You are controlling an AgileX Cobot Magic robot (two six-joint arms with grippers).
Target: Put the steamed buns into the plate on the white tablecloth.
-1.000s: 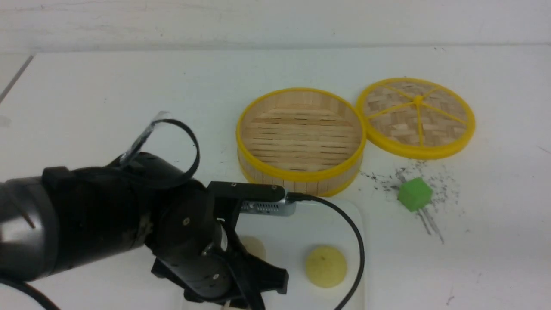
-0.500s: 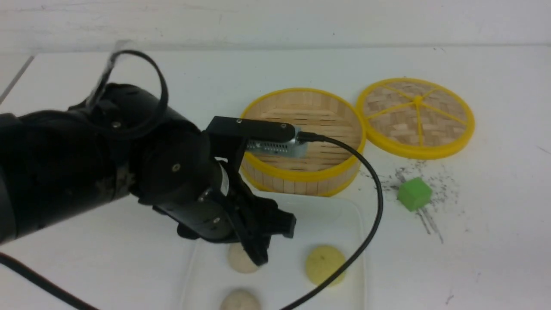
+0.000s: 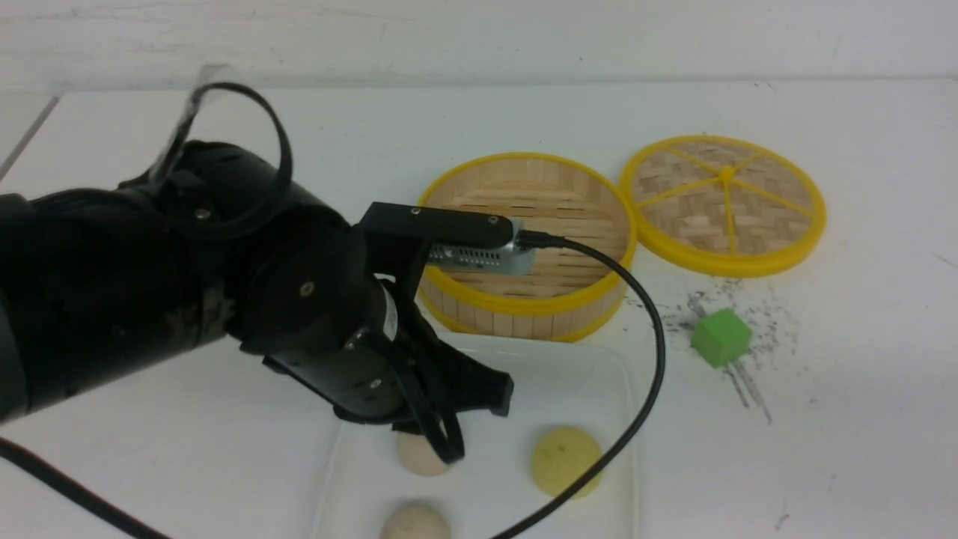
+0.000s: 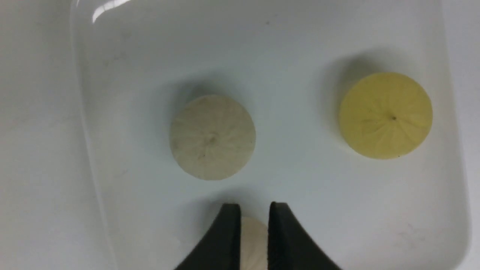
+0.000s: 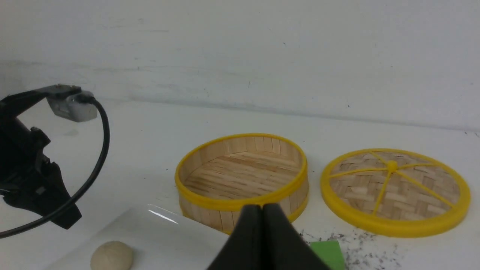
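All three steamed buns lie in the white plate on the white tablecloth. They are a beige bun, a nearer beige bun and a pale yellow bun. My left gripper hangs above the plate, empty, with the jaws almost together. In the left wrist view the gripper shows the nearer beige bun through its narrow gap, beside the other beige bun and the yellow bun. My right gripper is shut and empty, out of the front view.
An empty yellow-rimmed bamboo steamer stands just behind the plate. Its woven lid lies to its right. A green cube sits among dark scuff marks right of the plate. The left wrist camera's black cable loops over the plate.
My left arm rose from low over the plate's near part and uncovered the two beige buns. In the last half second it has barely moved.
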